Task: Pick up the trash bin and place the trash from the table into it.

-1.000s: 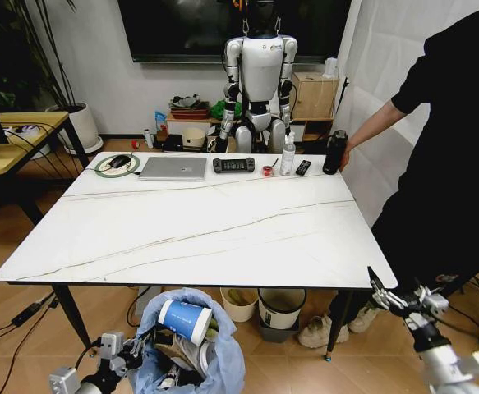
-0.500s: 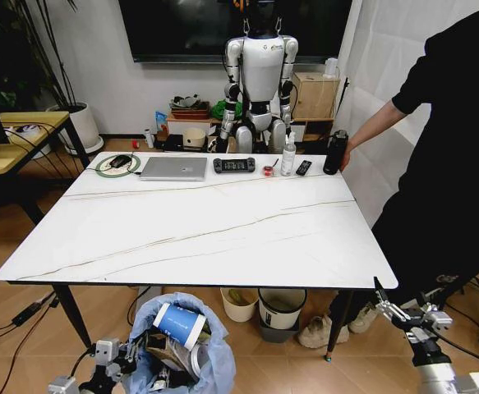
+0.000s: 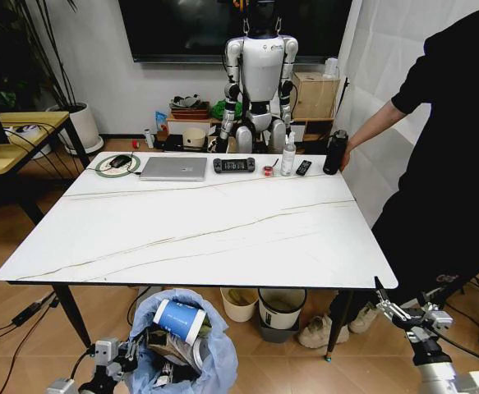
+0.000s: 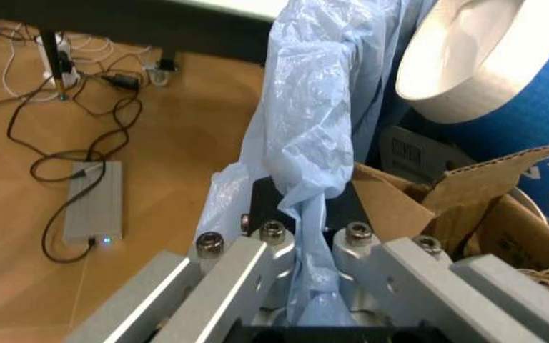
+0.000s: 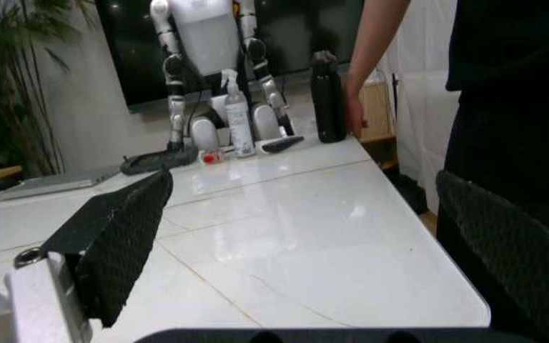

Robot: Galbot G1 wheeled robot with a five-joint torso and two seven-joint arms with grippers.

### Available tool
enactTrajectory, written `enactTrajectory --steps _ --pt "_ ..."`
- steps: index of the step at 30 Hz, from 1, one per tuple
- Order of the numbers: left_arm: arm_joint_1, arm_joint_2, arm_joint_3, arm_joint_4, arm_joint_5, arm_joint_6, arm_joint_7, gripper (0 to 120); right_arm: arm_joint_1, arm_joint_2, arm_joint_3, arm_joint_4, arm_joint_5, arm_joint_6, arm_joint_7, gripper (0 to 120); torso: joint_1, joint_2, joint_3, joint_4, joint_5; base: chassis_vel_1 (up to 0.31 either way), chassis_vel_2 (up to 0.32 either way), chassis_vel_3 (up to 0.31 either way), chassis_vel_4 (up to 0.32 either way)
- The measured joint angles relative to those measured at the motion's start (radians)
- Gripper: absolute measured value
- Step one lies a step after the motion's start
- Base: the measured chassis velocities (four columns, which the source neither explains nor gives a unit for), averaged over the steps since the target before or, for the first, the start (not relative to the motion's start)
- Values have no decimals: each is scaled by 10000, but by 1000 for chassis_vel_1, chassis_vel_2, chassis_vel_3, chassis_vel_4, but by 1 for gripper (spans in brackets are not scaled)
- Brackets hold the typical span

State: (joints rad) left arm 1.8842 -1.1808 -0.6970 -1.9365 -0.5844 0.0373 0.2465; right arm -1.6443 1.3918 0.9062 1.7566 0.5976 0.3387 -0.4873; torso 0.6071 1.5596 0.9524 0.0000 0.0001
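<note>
White letters on the blue paper cup (image 4: pixel 532 136) are cut off and cannot be read.

White marble-look table (image 3: pixel 214 230), silver laptop (image 3: pixel 173 168) laid at far edge, game controller (image 3: pixel 233 165), spray bottle (image 3: pixel 287 155), black bottle (image 3: pixel 333 153) lined beside laptop

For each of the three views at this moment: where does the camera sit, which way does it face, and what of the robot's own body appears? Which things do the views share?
Head view: high on the robot, facing forward and down over the table; left gripper low left on the trash bin, right gripper low right.
Left wrist view: on the left arm, facing along its fingers, shut on the bin's blue bag, cardboard and blue paper cup inside.
Right wrist view: on the right arm, facing across the tabletop; open finger pads frame it.
Shared: head and right wrist views both show the black bottle.
</note>
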Motion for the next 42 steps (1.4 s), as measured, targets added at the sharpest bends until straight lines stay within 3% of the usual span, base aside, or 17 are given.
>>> enactTrajectory --steps 17,28,42 --pt "-172 -776 -86 718 109 93 103 0 6 -11 -13 2 11 -13 6 100 -338 -717 -378 0 -1 0 0 0 0" --pt "-232 -1193 -325 1007 90 115 110 0 7 -14 -19 6 18 -15 6 100 -651 -1409 -755 0 0 0 0 0 0" --pt "-606 -1265 -341 1466 63 226 48 0 7 -16 -19 6 26 -15 4 100 -1031 -2246 -1213 0 0 0 0 0 0"
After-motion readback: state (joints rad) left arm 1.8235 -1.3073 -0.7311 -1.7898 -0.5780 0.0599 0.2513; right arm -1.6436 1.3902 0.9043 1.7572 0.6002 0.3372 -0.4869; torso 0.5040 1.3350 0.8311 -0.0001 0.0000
